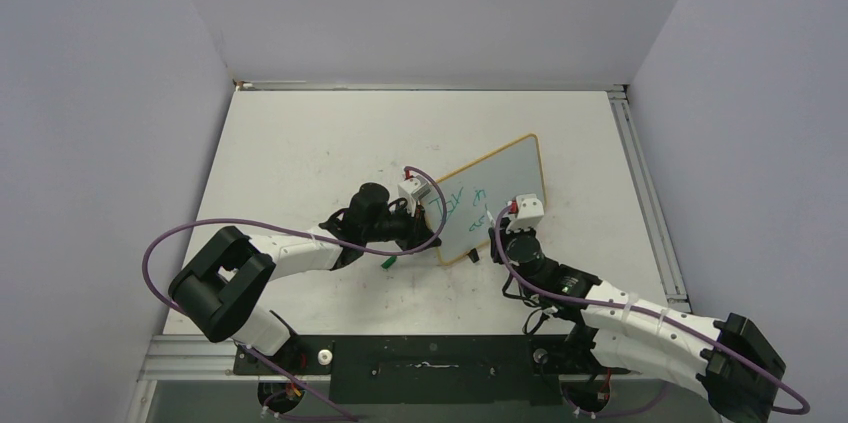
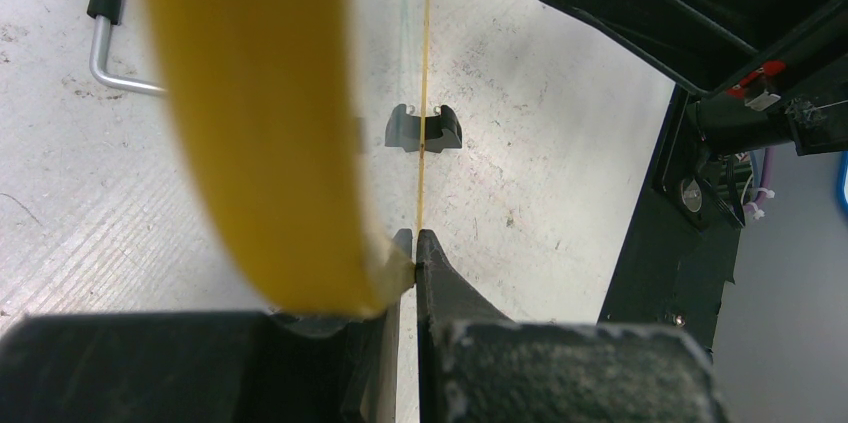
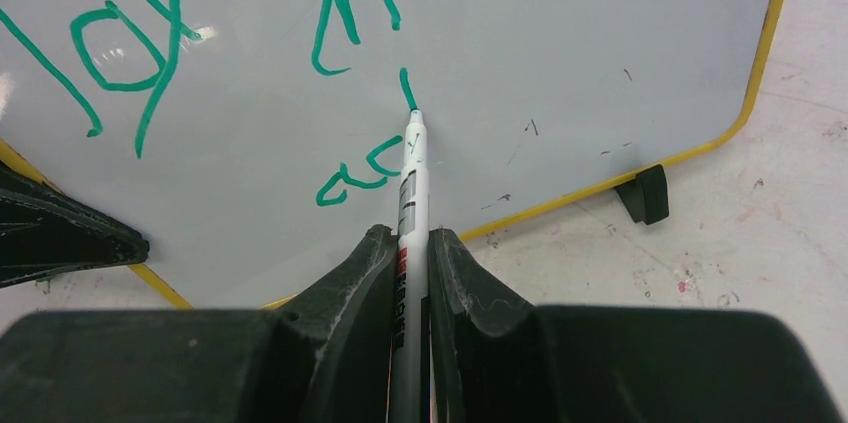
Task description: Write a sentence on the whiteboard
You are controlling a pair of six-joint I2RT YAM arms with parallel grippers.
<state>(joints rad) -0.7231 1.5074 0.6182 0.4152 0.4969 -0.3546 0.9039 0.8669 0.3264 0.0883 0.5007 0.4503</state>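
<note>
Your whiteboard (image 1: 490,198) stands on its long edge mid-table (image 1: 300,143), a bit right of centre. It is turned at an angle, so the right end sits farther from you than the left end.

L gripper (image 1: 425,228) comes in from the left and is clamped on the board's near-left end. In the L wrist view its fingers (image 2: 415,243) pinch the thin yellow rim tight, w/ no gap showing. One black foot (image 2: 423,129) straddles the rim just beyond them. A bent metal rod w/ a black sleeve (image 2: 105,33) lies on the table top-left in that view.

R gripper (image 1: 508,230) sits at the near side of the board, facing the writing surface. In the R wrist view its fingers (image 3: 410,238) are closed around a white marker (image 3: 412,203). The tip touches the board at the lower end of a short teal stroke.

The sentence (image 3: 130,43) is only part done. You've got "Joy" and "in" on the upper line, and "ac" plus that one stroke on the lower line. All of it is teal and slanted.

The other black foot (image 3: 645,193) shows under the board's rim at the right of that view. A small green bit (image 1: 388,264) lies on the table just near of the L gripper; can't tell what it is.
</note>
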